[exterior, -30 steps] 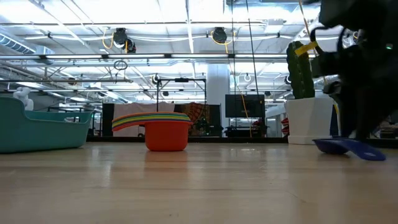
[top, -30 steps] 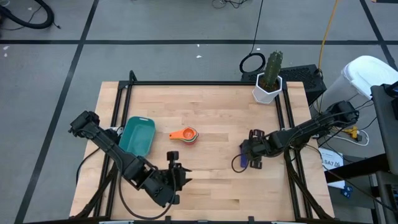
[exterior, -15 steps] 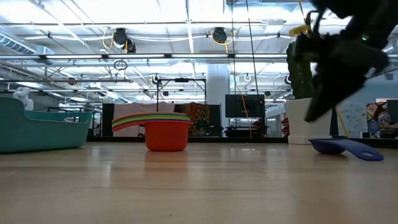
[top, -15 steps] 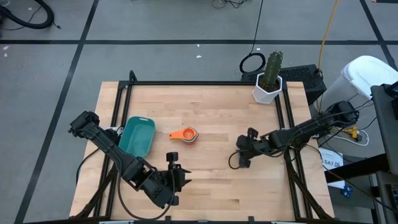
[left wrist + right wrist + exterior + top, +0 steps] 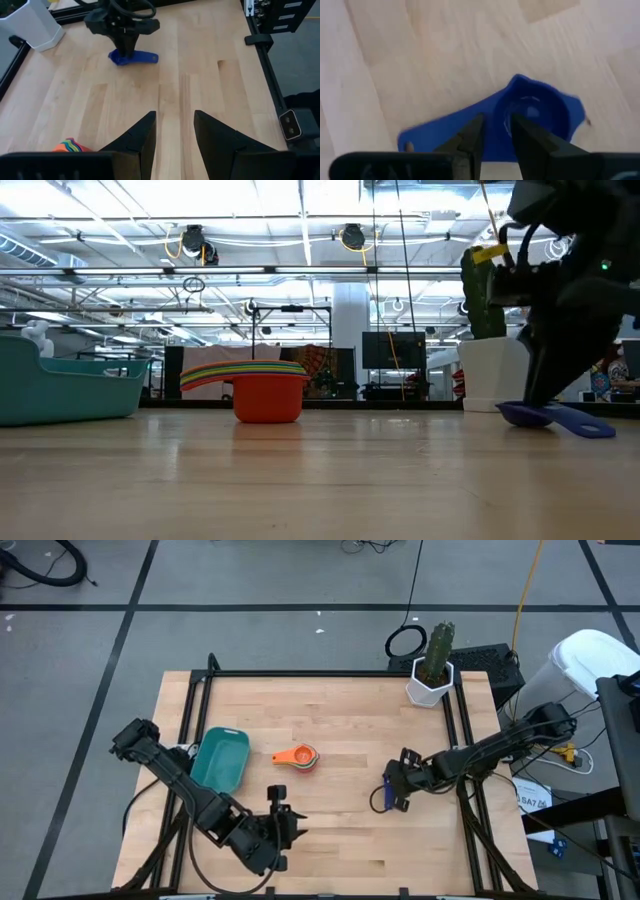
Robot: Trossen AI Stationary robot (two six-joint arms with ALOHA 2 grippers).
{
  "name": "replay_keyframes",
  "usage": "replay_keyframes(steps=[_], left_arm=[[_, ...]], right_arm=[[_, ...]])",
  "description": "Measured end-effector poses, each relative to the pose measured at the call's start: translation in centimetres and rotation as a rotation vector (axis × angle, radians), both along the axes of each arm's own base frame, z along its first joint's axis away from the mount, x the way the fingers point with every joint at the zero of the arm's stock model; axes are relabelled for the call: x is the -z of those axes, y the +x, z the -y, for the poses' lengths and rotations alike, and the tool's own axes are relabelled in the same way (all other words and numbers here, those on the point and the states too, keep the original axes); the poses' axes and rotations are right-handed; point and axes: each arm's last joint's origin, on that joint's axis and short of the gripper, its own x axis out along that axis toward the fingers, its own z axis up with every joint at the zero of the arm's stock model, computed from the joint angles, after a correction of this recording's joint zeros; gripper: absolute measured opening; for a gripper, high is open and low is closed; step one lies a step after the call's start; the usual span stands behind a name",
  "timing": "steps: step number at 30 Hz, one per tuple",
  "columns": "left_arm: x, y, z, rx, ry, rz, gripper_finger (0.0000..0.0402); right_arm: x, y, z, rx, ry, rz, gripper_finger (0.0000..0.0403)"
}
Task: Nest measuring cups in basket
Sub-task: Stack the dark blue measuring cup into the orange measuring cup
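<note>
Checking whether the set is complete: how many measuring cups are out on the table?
2 places hold cups: a nested stack mid-table beside the basket, its cups too tightly packed to count, and one blue cup under the right gripper.

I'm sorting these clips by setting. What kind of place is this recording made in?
Probably a robotics lab or workshop hall: a wooden table framed by black rails stands on a grey taped floor, and the low view shows strip lights and exposed ceiling trusses.
</note>
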Motion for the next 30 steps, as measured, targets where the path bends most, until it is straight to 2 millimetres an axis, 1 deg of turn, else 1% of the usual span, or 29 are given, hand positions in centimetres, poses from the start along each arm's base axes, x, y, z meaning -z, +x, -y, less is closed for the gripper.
replay_keyframes(steps=[4,7,10,15,19,22,26,27,30], left_arm=[[0.0,-0.2,0.3,0.008,-0.002,0.000,0.0136],[0.0,-0.3,0.4,0.013,-0.001,-0.001,0.0136],[0.0,-0.3,0.4,0.013,0.000,-0.003,0.0136],[0.0,-0.3,0.4,0.013,0.000,-0.002,0.0136],[0.0,-0.3,0.4,0.015,0.002,0.000,0.0136],[0.0,-0.3,0.4,0.016,0.002,0.002,0.0136],[0.0,-0.3,0.4,0.016,0.000,0.004,0.0136],[0.0,-0.2,0.4,0.013,-0.001,0.005,0.0136],[0.0,-0.2,0.4,0.008,-0.007,0.006,0.0136]], right_arm=[[2.0,-0.5,0.1,0.069,0.039,0.019,0.0072],[2.6,-0.3,0.0,0.094,0.086,0.067,0.0053],[2.5,0.4,-0.1,0.169,0.085,0.167,0.0036],[2.1,1.1,0.7,0.378,0.007,0.331,0.0006],[1.3,2.0,0.9,0.438,-0.021,0.476,0.0003],[0.3,2.8,0.8,0.408,0.003,0.584,0.0001],[-1.5,3.3,0.6,0.343,0.006,0.717,0.0001],[-1.8,3.3,0.6,0.279,-0.026,0.716,0.0000],[-2.7,2.8,0.6,-0.001,-0.121,0.670,0.0000]])
